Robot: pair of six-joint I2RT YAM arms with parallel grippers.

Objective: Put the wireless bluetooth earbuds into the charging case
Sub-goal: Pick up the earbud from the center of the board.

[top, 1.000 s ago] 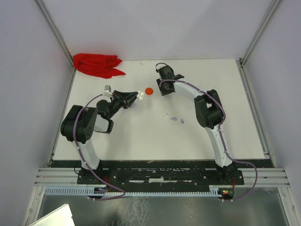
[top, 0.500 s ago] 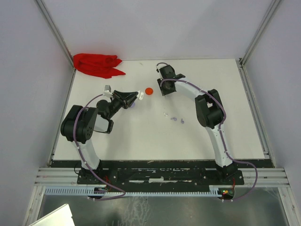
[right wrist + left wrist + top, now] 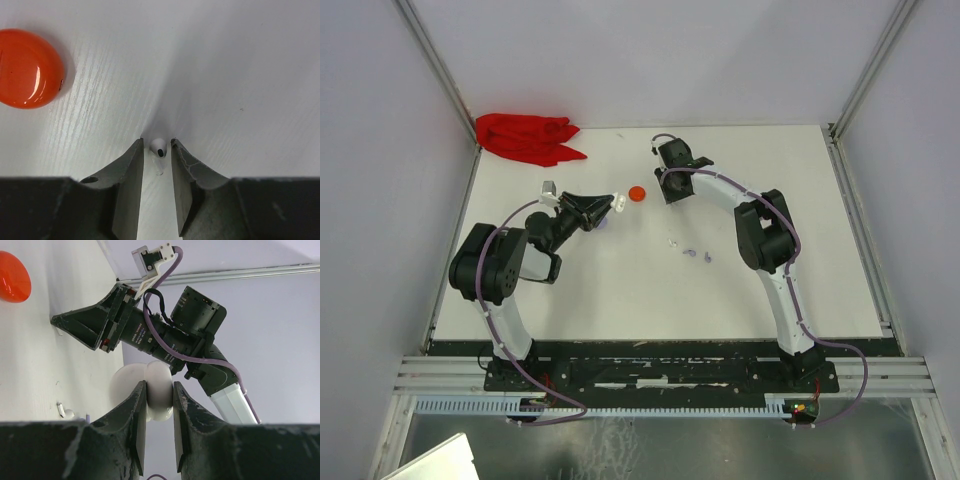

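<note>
A whitish earbud [image 3: 158, 148] lies on the white table between the fingers of my right gripper [image 3: 156, 142]. The jaws stand close on either side of it, with a thin gap on each side. From above, this gripper [image 3: 665, 192] points down at the table just right of an orange-red round disc [image 3: 637, 193]. My left gripper [image 3: 159, 386] is shut on the white charging case [image 3: 127, 385] and holds it above the table [image 3: 618, 204]. Further tiny earbuds, one whitish [image 3: 672, 243] and a purple pair [image 3: 690, 252], lie mid-table.
A crumpled red cloth [image 3: 525, 137] lies at the back left corner. The orange-red disc [image 3: 27, 67] sits close to the upper left of the right fingers. Metal frame rails and grey walls bound the table on three sides.
The right wrist has settled very slightly lower over the table. The left arm has stayed still with the case.
</note>
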